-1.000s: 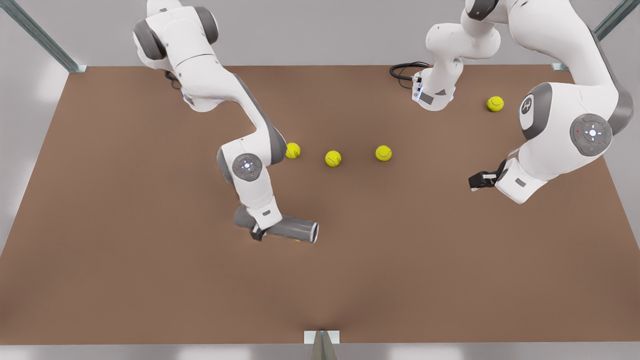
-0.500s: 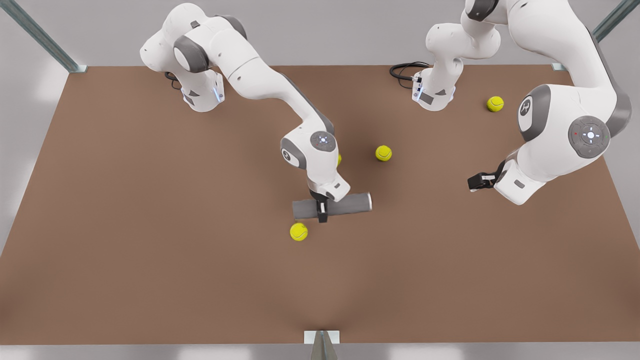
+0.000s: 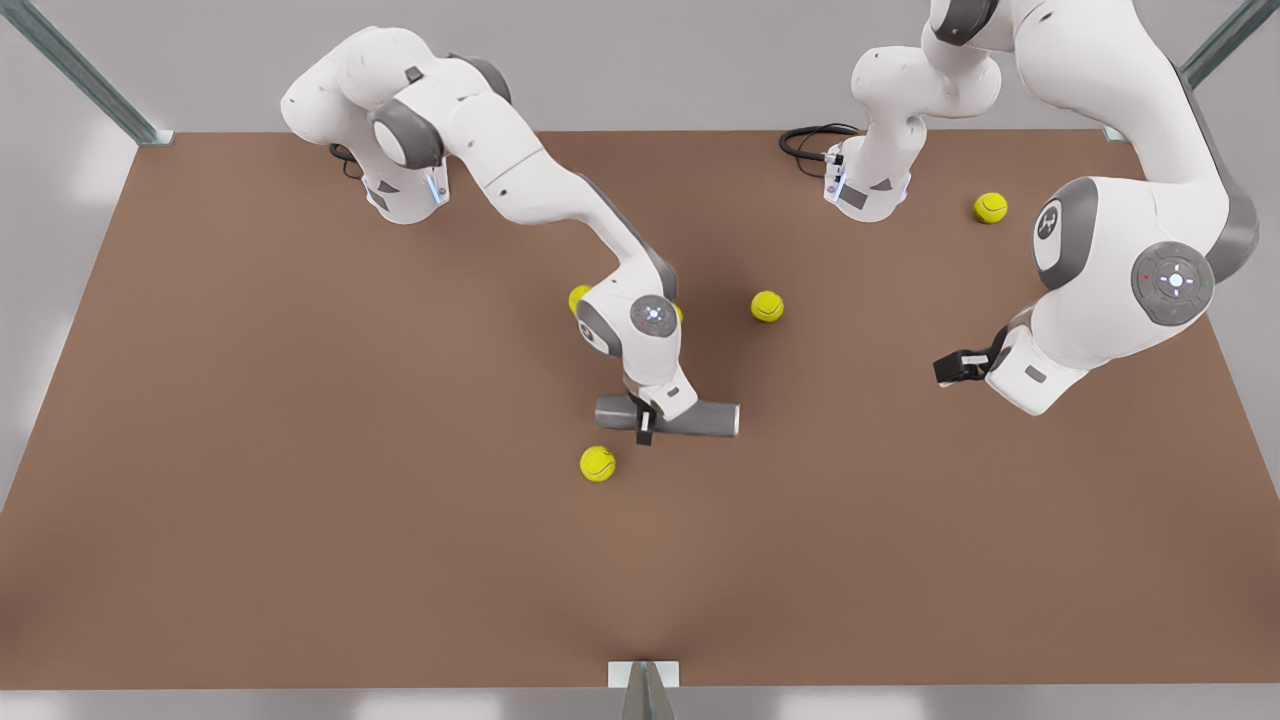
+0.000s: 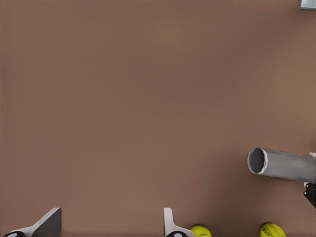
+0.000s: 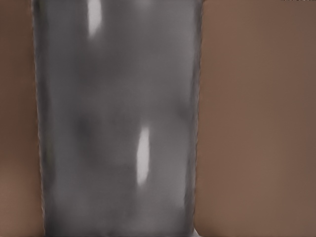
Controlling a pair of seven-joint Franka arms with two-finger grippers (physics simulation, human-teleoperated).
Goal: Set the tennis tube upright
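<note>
Flat brown bench [image 3: 300,500], matte, evenly lit. Plain light-grey wall [image 3: 640,60] behind it. Metal frame struts at both far corners [image 3: 90,80] [image 3: 1215,40]. Small metal bracket [image 3: 644,680] at the near edge, centre.

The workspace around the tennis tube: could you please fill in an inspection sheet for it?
Surface: brown table, bare apart from the items below.
Job's things: tennis tube lying level, not upright, open end toward the front view's right.
Clutter: loose tennis balls; one near the tube, one mid-table, one at the far side, two partly behind the arm.
Grippers: right gripper shut on the tube's middle; left gripper open, waiting apart from it.
Cables: black cable looped by an arm base.
Surroundings: grey wall, metal frame posts at the corners.
</note>
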